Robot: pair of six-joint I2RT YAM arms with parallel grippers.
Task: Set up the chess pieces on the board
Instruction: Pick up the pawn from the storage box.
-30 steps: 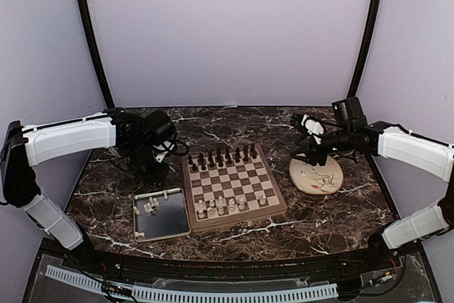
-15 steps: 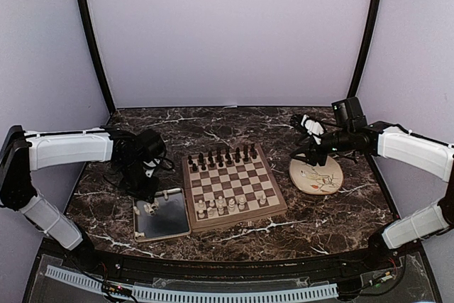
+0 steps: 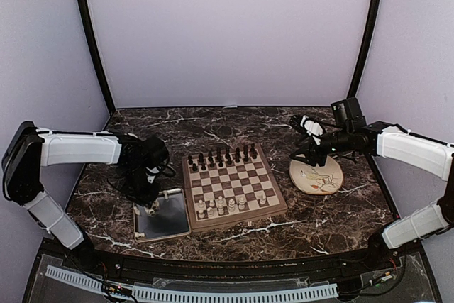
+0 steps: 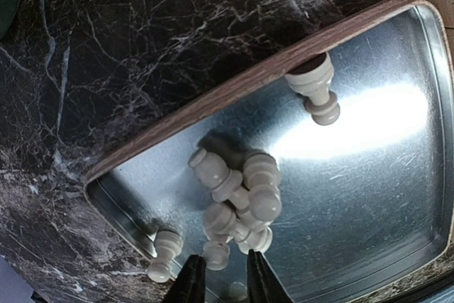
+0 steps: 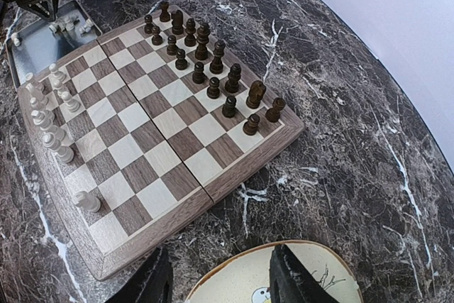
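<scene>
Dark brown set (image 5: pixel 206 54): ranked along the board's (image 5: pixel 152 140) far edge.
Cream set (image 4: pixel 262 204): several left in tray (image 4: pixel 369 196) (far-left corner).
Left gripper (image 4: pixel 224 267): jaws partly open; whether they are closing cannot be told.
Right gripper (image 5: pixel 221 260): jaws spread.

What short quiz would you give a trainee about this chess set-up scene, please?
1. True or false: every dark brown piece in view stands on the board.
2. Where do the loose cream-white pieces lie? A) on the floral plate; B) in the grey metal tray; C) on the marble table.
3. Which gripper hangs over the tray, left or right?
Key: 1 true; 2 B; 3 left.
</scene>
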